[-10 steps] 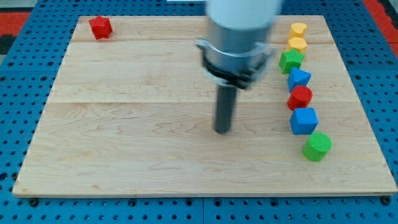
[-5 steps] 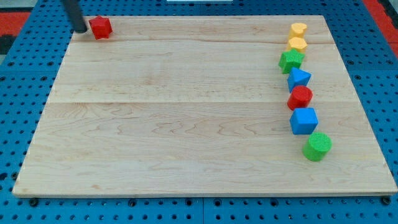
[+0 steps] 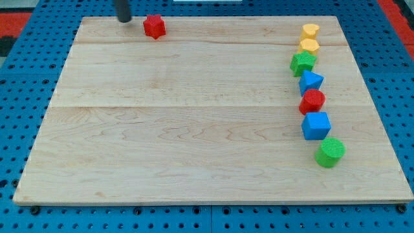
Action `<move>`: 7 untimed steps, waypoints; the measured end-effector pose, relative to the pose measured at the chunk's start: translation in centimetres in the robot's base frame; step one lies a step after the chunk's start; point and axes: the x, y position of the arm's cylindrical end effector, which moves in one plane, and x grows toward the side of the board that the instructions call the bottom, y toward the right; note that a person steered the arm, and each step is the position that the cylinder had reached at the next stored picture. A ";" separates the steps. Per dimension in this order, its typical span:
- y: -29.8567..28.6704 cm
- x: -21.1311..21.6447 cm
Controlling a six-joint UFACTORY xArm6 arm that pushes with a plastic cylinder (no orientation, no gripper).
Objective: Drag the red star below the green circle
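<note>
Star (image 3: 154, 26), red and small, sits near the top edge of the wooden board (image 3: 162, 129), left of centre, with my tip (image 3: 123, 19) just to its left and slightly apart from it. There is no pincer on this arm to be released or clenched, only the dark rod, most of which runs out of the view's top.

Far across the board, a column of blocks lines the view's right side: two yellow blocks (image 3: 310, 37) at the top, then a green star (image 3: 302, 63), a blue block (image 3: 310, 81), a red round block (image 3: 312, 101), a blue cube (image 3: 316, 125), and at the bottom the green circle (image 3: 330, 152).

The step in hand appears to be the early push, with the star well apart from its goal and nearly the whole diagonal of the board left to cover. The spot below the green circle lies close to the board's bottom-right corner, with little room before the edge.

The next move likely calls for the tip to stay behind the star, on its upper-left side, and drive it down and right along the open middle. The approach should come in beneath the column, since a straight rightward shove risks knocking the yellow or green blocks out of line.
</note>
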 end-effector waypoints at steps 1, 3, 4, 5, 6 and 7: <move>7.5 6.4; 13.0 11.8; 12.5 9.4; 11.5 7.6; 12.1 5.7; 20.1 10.0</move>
